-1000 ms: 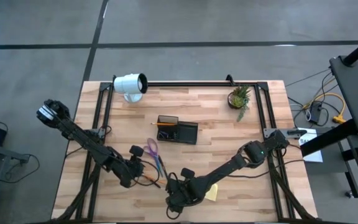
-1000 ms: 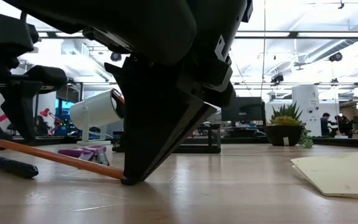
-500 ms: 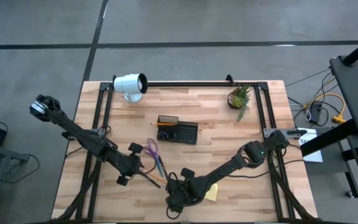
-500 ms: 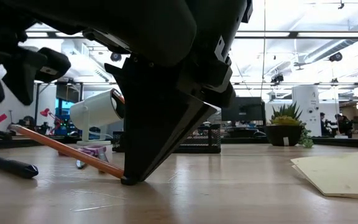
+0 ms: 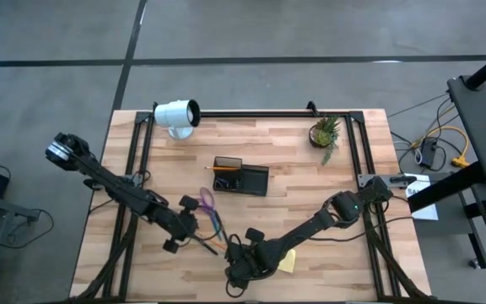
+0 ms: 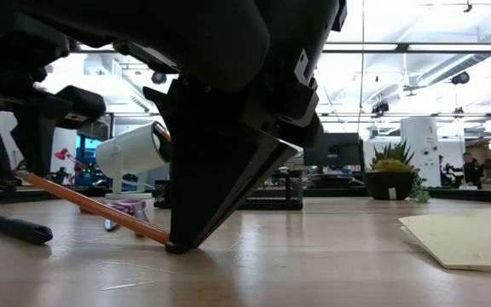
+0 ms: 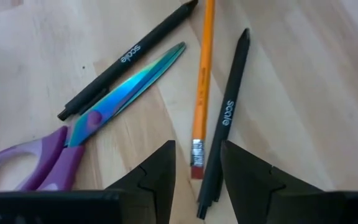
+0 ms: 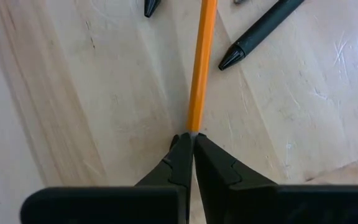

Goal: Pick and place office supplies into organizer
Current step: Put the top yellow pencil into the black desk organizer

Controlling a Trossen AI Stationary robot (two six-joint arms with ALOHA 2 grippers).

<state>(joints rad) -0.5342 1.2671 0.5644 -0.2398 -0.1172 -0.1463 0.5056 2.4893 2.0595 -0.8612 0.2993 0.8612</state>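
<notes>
While the left pincer (image 7: 196, 171) hangs with its 2 fingers apart over the eraser end of an orange pencil (image 7: 201, 87), the right pincer (image 8: 191, 149) is pressed together on the other end of that same pencil. In the high view both pincers sit low in the middle of the frame, on the wooden worktop (image 5: 310, 186), left pincer to the left and right pincer just below and to its right. Purple scissors (image 7: 92, 134) lie beside the pencil, with 1 black pen (image 7: 132, 56) on their far side. A 2nd black pen (image 7: 227, 112) lies along the pencil's other side. The yellow sticky pad (image 5: 288, 261) peeks out by the right arm. The black tray (image 5: 241, 176) sits in the middle of the frame, well apart from the pincers.
</notes>
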